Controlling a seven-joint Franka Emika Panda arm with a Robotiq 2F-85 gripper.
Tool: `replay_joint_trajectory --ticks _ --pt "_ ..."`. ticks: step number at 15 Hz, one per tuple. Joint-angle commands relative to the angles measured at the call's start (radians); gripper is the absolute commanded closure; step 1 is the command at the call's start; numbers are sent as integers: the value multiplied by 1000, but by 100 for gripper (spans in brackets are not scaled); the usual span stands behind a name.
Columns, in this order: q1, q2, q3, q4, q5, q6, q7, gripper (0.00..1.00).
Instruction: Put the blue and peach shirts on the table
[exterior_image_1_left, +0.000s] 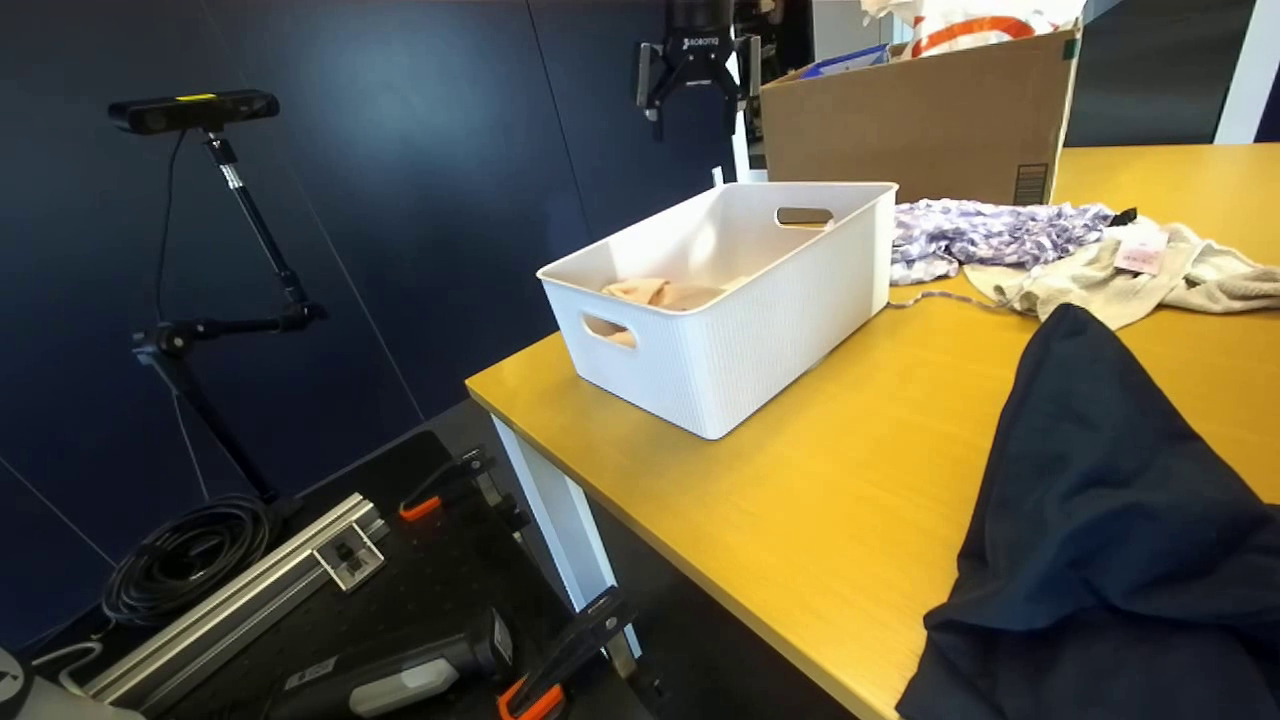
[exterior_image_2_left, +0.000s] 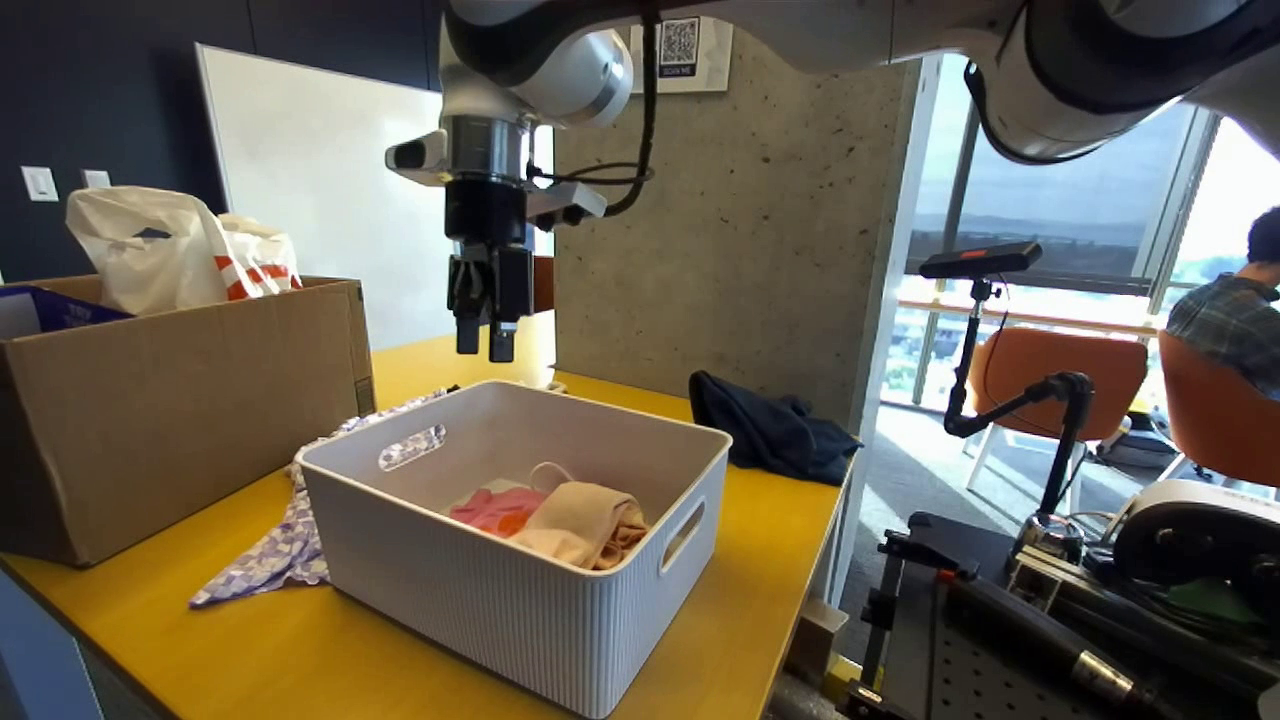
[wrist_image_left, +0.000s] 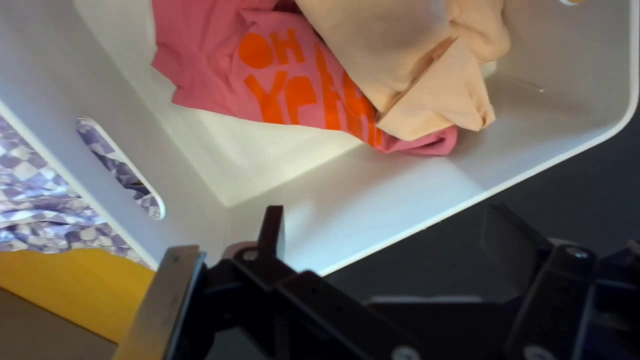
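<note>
All views share the table (exterior_image_1_left: 830, 480), the wrist's looking down.

Looks mostly matt on the pincer (exterior_image_1_left: 695, 120); lower than it, ribbed and plastic on the bin (exterior_image_2_left: 470, 585), creased cloth in the peach shirt (exterior_image_2_left: 575, 525) and navy garment (exterior_image_1_left: 1110, 520), smooth and faintly glossy on the table (exterior_image_1_left: 800, 520). Shows, beside the pincer, matt cardboard on the box (exterior_image_2_left: 190, 410) and thin, crinkled plastic on the bag (exterior_image_2_left: 160, 270).

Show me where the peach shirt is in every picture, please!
In an exterior view: the peach shirt, mostly hidden, just above the middle.
In an exterior view: the peach shirt, below the middle.
Wrist view: the peach shirt, at the top, right of the middle.
Landmark in all three: the white tub holding the peach shirt.
</note>
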Motion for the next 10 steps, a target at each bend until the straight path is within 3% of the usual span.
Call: replay_joint_trajectory --ticks 1,10 --pt "30 46 8 27 -4 -49 -11 0" --pt "77 0 -8 -110 -42 -6 23 0"
